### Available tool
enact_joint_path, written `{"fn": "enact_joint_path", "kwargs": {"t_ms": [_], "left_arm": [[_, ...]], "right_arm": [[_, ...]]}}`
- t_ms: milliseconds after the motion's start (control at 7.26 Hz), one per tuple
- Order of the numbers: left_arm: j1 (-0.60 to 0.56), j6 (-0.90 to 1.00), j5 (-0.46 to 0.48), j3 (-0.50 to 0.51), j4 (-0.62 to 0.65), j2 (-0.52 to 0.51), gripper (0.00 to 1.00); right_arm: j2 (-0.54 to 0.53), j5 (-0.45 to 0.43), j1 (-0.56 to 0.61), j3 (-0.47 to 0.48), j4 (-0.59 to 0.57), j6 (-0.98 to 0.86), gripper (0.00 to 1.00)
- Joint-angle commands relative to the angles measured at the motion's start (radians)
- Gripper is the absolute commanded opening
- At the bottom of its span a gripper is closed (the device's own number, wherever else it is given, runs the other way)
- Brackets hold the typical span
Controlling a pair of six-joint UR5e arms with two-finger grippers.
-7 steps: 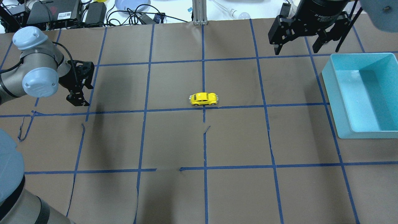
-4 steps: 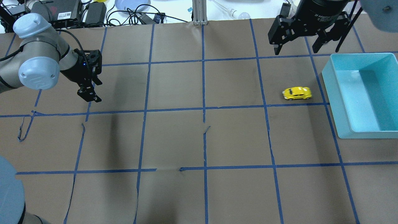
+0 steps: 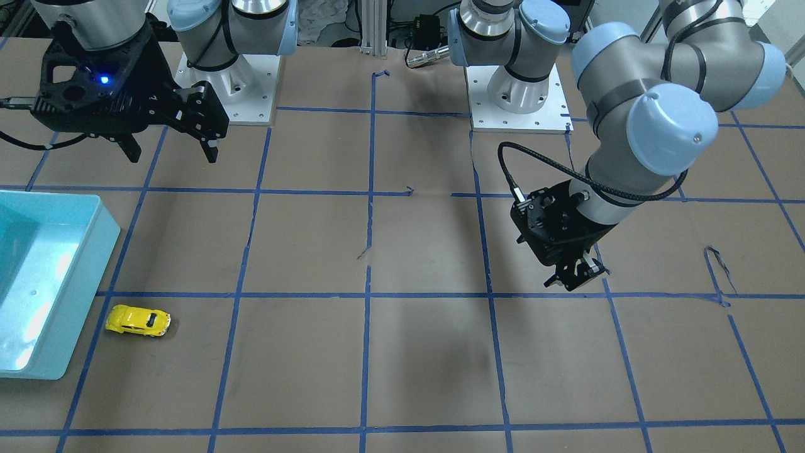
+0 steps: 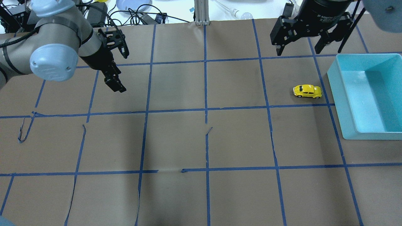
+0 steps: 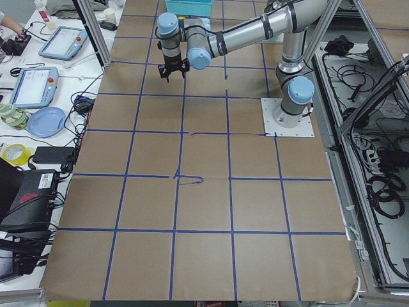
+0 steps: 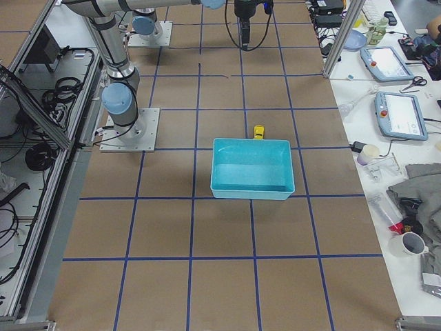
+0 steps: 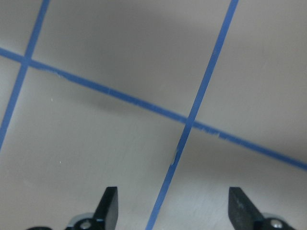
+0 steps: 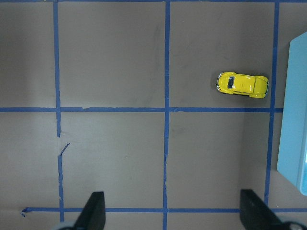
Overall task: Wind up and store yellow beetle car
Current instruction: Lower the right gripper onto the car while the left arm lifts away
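Note:
The yellow beetle car (image 4: 307,91) stands on its wheels on the brown table, a short gap from the left wall of the teal bin (image 4: 342,106). It also shows in the front view (image 3: 138,321), the right side view (image 6: 259,132) and the right wrist view (image 8: 242,84). My right gripper (image 4: 298,50) is open and empty, held high beyond the car; the right wrist view (image 8: 175,215) shows its jaws wide apart. My left gripper (image 4: 125,73) is open and empty, far to the left of the car. In the left wrist view (image 7: 175,211) only taped table lies under it.
The teal bin (image 3: 88,277) looks empty and sits at the table's right end (image 6: 251,195). Blue tape lines grid the brown paper. Cables, a plate and boxes (image 4: 94,12) lie beyond the far edge.
The car has rolled from the table's middle to the right and stands beside the bin. My left arm has swung away from me and to the right, turning its gripper. The right gripper has stayed put.

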Motion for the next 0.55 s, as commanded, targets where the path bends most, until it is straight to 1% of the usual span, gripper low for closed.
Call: {"fn": "enact_joint_path", "kwargs": {"t_ms": [0,138,275,413], "left_arm": [[-0.028,-0.247,-0.005,0.073,-0.151,0.042,0.84],[-0.040,-0.345,-0.002,0.073,-0.153,0.062,0.84],[-0.041,-0.403,0.007,0.073,-0.159,0.092,0.85],[-0.041,-0.512,0.015,0.073,-0.167,0.120,0.86]], "right_arm": [[0.003,0.001,-0.009,-0.005,-0.032,-0.057,1.00],[0.004,0.000,-0.023,-0.006,-0.041,-0.160,1.00],[0.005,-0.003,-0.052,0.000,-0.053,-0.364,1.00],[0.014,0.001,-0.081,0.004,-0.055,-0.535,1.00]]}}
